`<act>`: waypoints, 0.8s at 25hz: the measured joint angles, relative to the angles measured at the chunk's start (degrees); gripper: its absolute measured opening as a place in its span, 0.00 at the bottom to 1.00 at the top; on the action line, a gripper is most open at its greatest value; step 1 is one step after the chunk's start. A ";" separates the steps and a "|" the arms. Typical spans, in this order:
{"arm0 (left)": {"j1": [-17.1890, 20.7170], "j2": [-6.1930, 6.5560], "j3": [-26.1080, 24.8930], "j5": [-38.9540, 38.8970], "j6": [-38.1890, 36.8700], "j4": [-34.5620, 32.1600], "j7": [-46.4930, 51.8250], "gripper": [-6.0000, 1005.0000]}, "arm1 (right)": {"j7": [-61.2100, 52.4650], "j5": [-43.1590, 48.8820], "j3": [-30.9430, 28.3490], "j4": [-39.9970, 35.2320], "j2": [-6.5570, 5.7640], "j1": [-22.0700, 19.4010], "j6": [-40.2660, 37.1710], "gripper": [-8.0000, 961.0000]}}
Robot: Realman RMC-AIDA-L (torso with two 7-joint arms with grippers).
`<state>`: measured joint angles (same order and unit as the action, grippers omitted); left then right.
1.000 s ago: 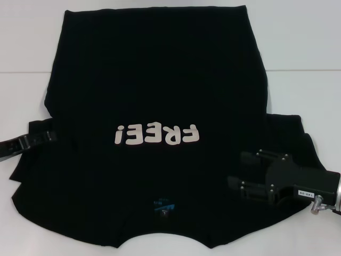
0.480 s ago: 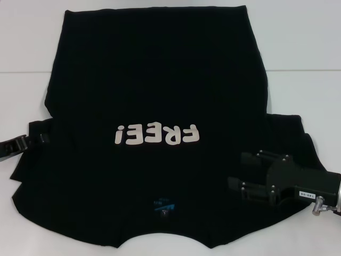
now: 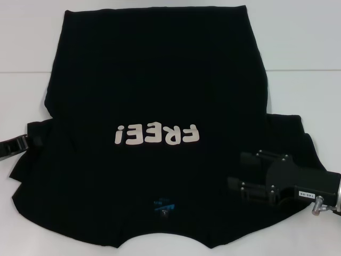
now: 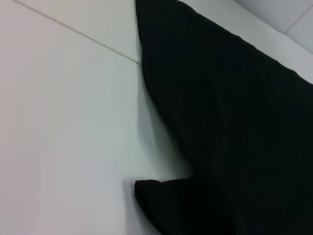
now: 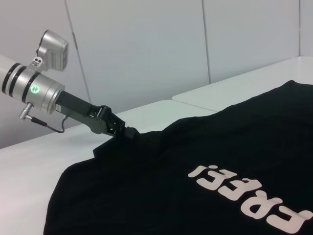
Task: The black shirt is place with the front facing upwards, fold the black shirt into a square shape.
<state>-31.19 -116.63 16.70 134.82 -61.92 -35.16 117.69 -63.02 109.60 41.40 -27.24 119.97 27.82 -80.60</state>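
1. Across the white counter [image 3: 309,48] I see the large plain black cloth short-sleeved shirt [image 3: 154,80] spread flat, front up, its white block "FREE!" lettering [image 3: 157,134] reading upside down from my head camera.
2. I see its neck opening at the edge nearest the robot, with the small blue neck label [image 3: 163,204] just inside it, and its hem at the far side of the counter.
3. At the shirt's left sleeve I see the left end effector [image 3: 38,139], its tip right at the sleeve's edge where the cloth is slightly bunched. From the right wrist camera the black tip [image 5: 128,132] touches that sleeve, but I cannot tell whether the fingers are closed on cloth or open.
4. My left wrist camera shows only the sleeve edge and the shirt's side lying on the counter [image 4: 63,122], with a seam line in the counter surface running under the cloth.
5. Over the shirt's right sleeve and shoulder I see the right end effector [image 3: 234,170], lying level and pointing toward the shirt's middle. Its two black fingers [image 3: 261,158] are spread wide apart and hold nothing.
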 joint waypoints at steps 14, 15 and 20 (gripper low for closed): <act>0.45 0.16 -0.56 0.19 1.05 -1.78 0.87 0.02 | 0.00 0.00 -0.29 0.00 0.00 0.04 -0.08 0.83; 0.67 0.17 -0.55 0.25 1.41 -2.36 0.97 0.02 | 0.00 0.00 -0.34 -0.01 0.00 0.05 -0.08 0.83; 1.89 0.21 -0.58 0.36 3.32 -5.30 1.23 0.03 | 0.00 0.01 -0.45 -0.17 0.00 0.11 -0.08 0.83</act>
<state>-29.30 -116.42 16.12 135.18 -58.60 -40.46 118.92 -63.02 109.60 40.95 -27.42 119.97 27.92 -80.69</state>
